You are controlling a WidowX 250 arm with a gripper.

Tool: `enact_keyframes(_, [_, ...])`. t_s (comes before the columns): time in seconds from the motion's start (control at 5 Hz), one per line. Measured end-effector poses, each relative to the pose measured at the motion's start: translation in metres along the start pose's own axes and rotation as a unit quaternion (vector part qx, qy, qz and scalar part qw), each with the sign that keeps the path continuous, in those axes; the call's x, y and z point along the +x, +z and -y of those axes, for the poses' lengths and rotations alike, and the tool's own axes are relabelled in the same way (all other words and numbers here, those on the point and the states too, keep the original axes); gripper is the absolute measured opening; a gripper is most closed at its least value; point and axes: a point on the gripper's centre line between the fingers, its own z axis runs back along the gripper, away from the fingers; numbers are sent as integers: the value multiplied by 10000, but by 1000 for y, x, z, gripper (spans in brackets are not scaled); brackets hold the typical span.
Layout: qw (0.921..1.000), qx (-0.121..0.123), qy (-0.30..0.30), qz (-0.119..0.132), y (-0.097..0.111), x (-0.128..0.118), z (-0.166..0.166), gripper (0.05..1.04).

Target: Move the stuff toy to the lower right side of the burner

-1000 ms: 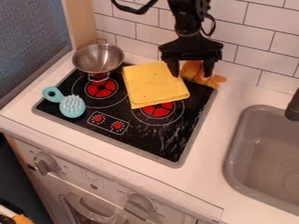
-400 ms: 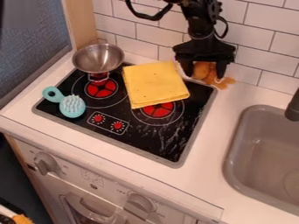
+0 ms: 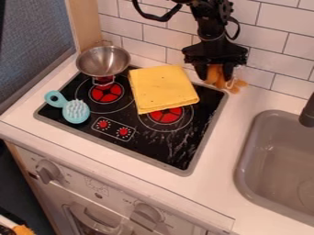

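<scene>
Orange-brown and soft, the plush toy [image 3: 219,81] sits between the two fingers of our black pincer [image 3: 215,78], at the back right corner of the black glass stovetop [image 3: 184,149]. We see the pincer narrowed on it, a finger against either side, its upper part in the gap and its lower part poking out below and to the right of the fingertips. Behind it we have the white tiled wall [image 3: 270,57]; a folded yellow cloth [image 3: 162,89] lies just beside, to the left, partly over the red front right burner [image 3: 167,115].
</scene>
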Motion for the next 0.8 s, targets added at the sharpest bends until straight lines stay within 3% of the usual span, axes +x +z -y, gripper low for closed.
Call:
enact_keyframes(0.6, [10000,-47,39,-65,4,-10,-1,587])
enact_keyframes(0.8, [9997,172,-36,-150,11,-13,1,500])
